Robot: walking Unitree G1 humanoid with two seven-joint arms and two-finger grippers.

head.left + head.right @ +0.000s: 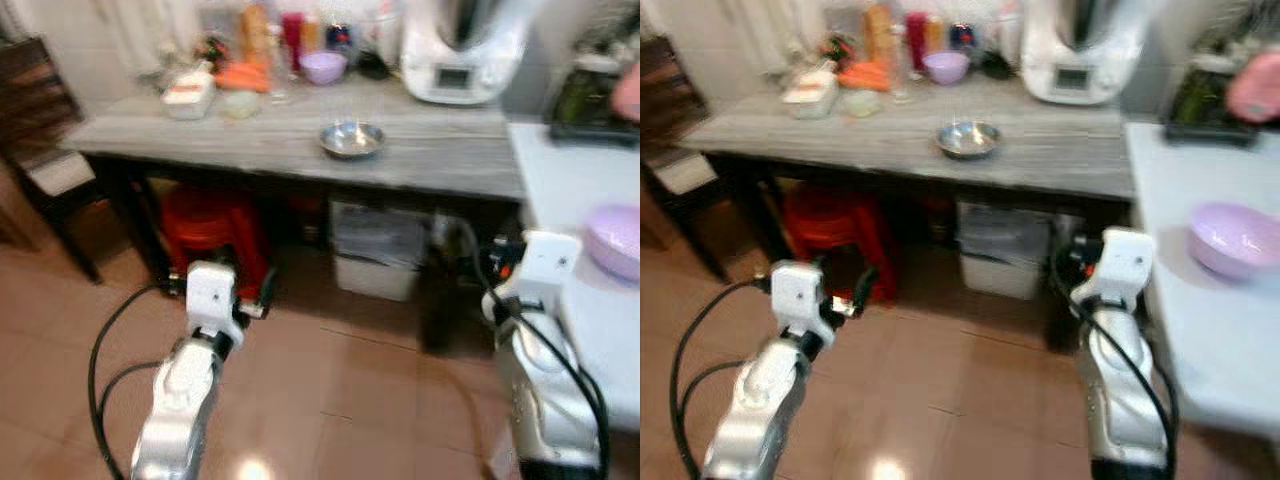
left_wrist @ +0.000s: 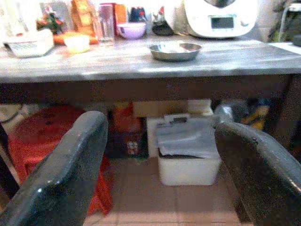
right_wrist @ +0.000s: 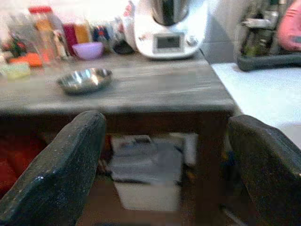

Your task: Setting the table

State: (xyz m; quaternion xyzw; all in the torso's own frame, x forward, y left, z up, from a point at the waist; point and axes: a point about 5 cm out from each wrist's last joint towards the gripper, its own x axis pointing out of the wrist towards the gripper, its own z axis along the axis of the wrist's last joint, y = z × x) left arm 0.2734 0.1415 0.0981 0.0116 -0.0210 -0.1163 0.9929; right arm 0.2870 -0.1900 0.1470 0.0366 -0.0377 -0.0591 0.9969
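Observation:
A steel bowl [image 1: 352,138] sits alone near the middle of the grey wooden table [image 1: 200,135]. At the right, a lilac bowl [image 1: 1232,238] rests on a white table [image 1: 1200,330]. Both arms are held low in front of me, a little above table height, over the tiled floor. My left gripper [image 2: 160,174] is open with nothing between its fingers and points toward the grey table. My right gripper [image 3: 164,169] is open and bare too, aimed at the table's right end; the steel bowl [image 3: 84,80] lies up ahead of it.
Bottles, a small purple bowl [image 1: 323,66], containers and a white kitchen machine [image 1: 462,60] crowd the table's back. Under it stand a red stool [image 1: 205,225] and a white bin [image 1: 378,250]. A dark chair [image 1: 45,130] stands left. A blurred pink shape [image 1: 1255,85] shows at upper right.

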